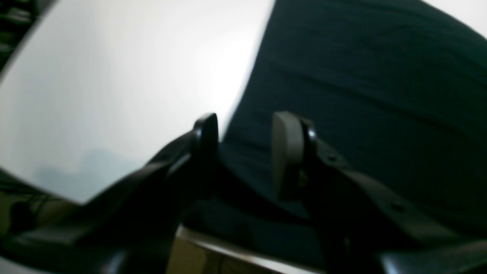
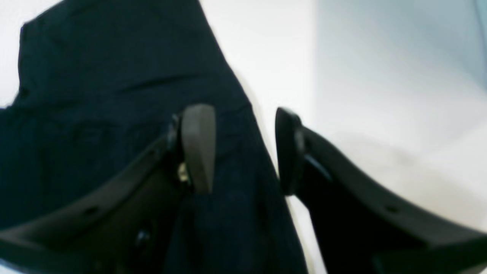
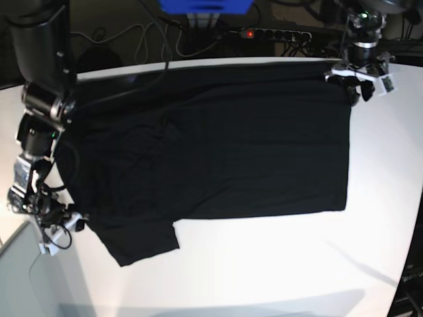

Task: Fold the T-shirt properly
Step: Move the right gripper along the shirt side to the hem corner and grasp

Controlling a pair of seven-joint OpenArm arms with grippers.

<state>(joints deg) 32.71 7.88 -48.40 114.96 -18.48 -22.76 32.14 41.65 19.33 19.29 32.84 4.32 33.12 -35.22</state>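
Base view: the T-shirt [image 3: 218, 152] lies flat, long axis running between my open, empty end effectors: left [image 3: 360, 82] at its hem corner, right [image 3: 59, 228] beside its sleeve.

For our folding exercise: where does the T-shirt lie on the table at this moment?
In the base view the T-shirt lies spread flat across the white table, reaching its far edge, between the left claw at one corner and the right claw by a sleeve.
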